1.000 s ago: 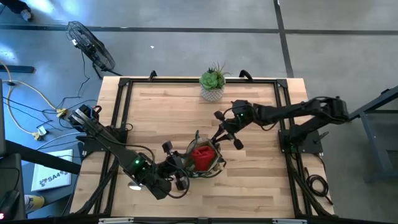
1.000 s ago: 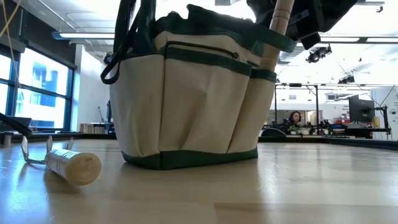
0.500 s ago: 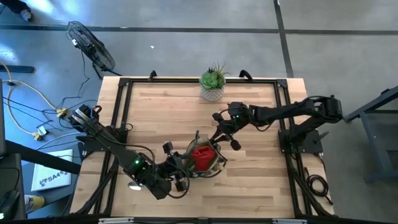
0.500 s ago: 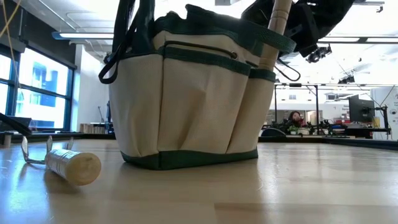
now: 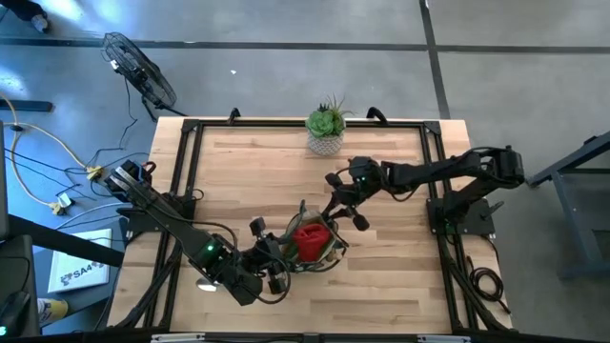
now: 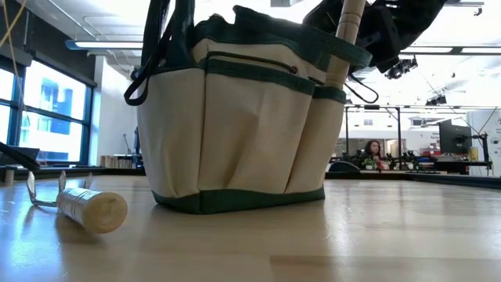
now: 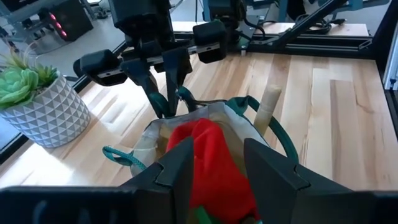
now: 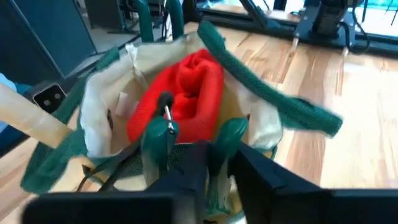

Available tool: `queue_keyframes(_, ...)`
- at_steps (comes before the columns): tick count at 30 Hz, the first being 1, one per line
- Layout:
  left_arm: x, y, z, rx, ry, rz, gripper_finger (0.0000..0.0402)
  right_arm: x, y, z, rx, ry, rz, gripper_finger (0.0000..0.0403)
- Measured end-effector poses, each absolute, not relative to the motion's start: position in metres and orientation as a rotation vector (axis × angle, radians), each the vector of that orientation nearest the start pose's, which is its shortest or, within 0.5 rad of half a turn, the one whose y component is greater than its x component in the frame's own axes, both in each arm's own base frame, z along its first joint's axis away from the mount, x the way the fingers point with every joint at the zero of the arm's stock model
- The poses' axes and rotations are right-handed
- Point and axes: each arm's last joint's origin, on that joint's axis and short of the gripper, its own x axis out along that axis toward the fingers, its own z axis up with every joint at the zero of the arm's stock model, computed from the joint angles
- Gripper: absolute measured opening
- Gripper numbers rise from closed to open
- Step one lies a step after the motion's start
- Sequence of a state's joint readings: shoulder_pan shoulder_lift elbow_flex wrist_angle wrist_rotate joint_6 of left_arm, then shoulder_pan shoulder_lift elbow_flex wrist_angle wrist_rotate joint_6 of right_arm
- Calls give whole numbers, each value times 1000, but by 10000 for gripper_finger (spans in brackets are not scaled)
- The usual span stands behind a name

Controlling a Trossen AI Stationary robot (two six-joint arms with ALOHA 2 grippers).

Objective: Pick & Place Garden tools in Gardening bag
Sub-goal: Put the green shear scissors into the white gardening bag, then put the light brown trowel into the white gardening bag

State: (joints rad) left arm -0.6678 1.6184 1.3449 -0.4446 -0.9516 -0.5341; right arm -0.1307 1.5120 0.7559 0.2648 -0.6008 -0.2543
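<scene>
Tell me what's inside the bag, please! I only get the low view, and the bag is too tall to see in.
Observer: A red item is lying inside the gardening bag.
Operator: What's the dark thing up at the top of it?
Observer: That's the right gripper. It is empty, over the bag's opening.
Operator: Where's the other arm?
Observer: The left gripper is close beside the bag, on the side opposite the right arm, with its fingers open.
</scene>
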Motion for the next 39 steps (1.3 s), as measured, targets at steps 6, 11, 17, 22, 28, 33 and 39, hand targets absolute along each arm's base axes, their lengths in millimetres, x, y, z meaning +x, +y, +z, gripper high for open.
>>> queue_keyframes(6,288,-198,303,-15,407,380,136,305,-25,199,-17,434,423,154)
queue_keyframes(11,288,-198,303,-28,413,368,136,305,-26,199,-17,436,408,205)
queue_keyframes(17,288,-199,302,-42,425,348,136,304,-25,201,-17,430,414,256)
queue_keyframes(22,288,-199,302,-49,429,341,136,298,-25,211,-47,431,327,289)
queue_keyframes(28,288,-199,302,-55,432,338,136,283,-25,229,-97,436,274,303)
queue_keyframes(33,288,-199,302,-58,432,339,136,271,-23,249,-135,367,289,303)
queue_keyframes(39,288,-199,302,-58,434,338,136,257,-22,271,-188,277,283,303)
